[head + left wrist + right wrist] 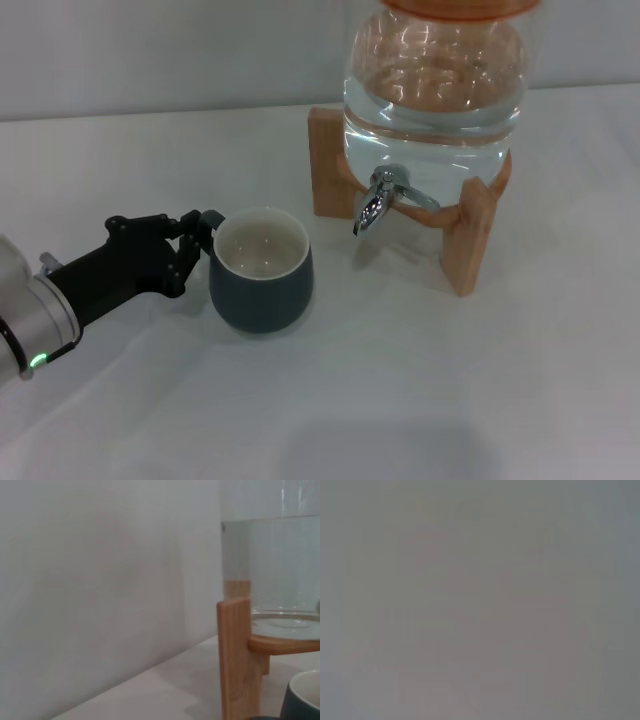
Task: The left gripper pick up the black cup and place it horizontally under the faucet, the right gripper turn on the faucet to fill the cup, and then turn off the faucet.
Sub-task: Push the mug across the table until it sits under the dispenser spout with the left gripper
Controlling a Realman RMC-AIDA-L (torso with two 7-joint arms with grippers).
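The black cup (pixel 262 272) stands upright on the white table, cream inside showing, to the left of and nearer than the faucet (pixel 376 203). The faucet is a chrome spigot with a lever, sticking out of the clear glass water jar (pixel 434 90). My left gripper (pixel 200 238) reaches in from the left and its black fingers are closed at the cup's handle, which they partly hide. The cup's rim (pixel 305 692) shows in the left wrist view beside the wooden stand (pixel 235 655). My right gripper is out of view, and the right wrist view shows only plain grey.
The jar sits on a wooden stand (pixel 470 235) at the back right of the white table (pixel 420 380). A pale wall runs behind it. The jar holds water part of the way up.
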